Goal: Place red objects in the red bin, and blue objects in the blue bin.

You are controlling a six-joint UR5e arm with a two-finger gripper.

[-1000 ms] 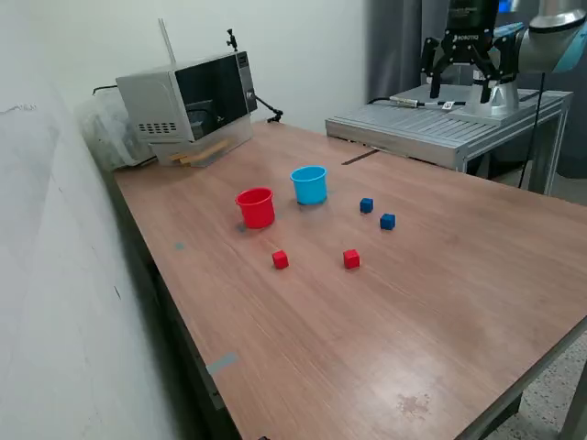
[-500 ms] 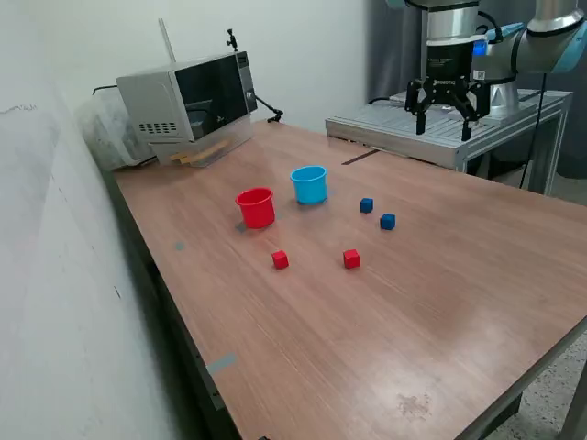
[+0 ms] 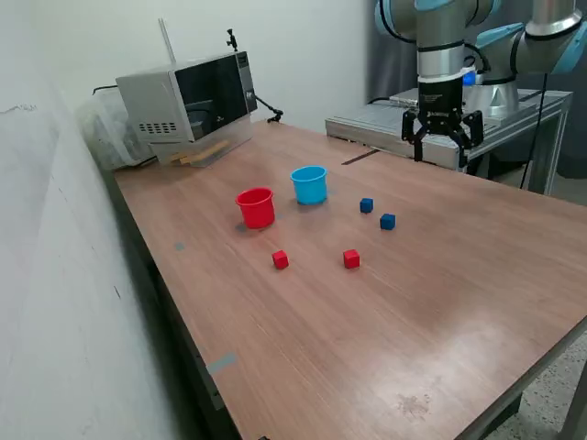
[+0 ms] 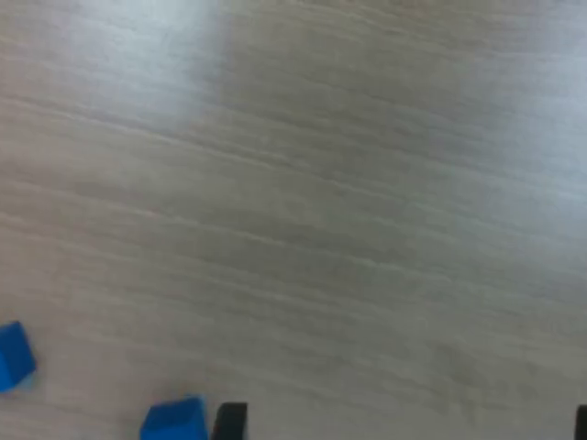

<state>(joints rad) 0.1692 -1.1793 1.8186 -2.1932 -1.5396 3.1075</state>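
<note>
- Wooden table (image 3: 440,275) in the exterior view carries everything: the red cup (image 3: 256,207) and the light blue cup (image 3: 310,184) stand side by side near the far end, apart from each other and upright.
- Two blue cubes (image 3: 366,205) lie just to that view's right of the light blue cup, the second blue cube (image 3: 387,221) close beside the first; two red cubes (image 3: 280,260) lie nearer the camera, the second red cube (image 3: 351,259) well apart from its twin. No cube is in a cup.
- Above the table's far right part hangs the gripper (image 3: 443,154), fingers spread wide and empty, well apart from the cubes.
- Behind the cups sits a microwave (image 3: 188,96); no brand, label or writing on it is legible.
- Blurred wood grain fills the wrist view, with both blue cubes at the frame's edge and the dark fingertips (image 4: 229,420) barely showing, far apart.
- Risks, as I judge them: the blue cubes lie close together, so a descent on one may nudge the other; a release off-centre could bounce a cube off a rim or tip a light cup; the cups being neighbours, a colour mix-up is possible.
</note>
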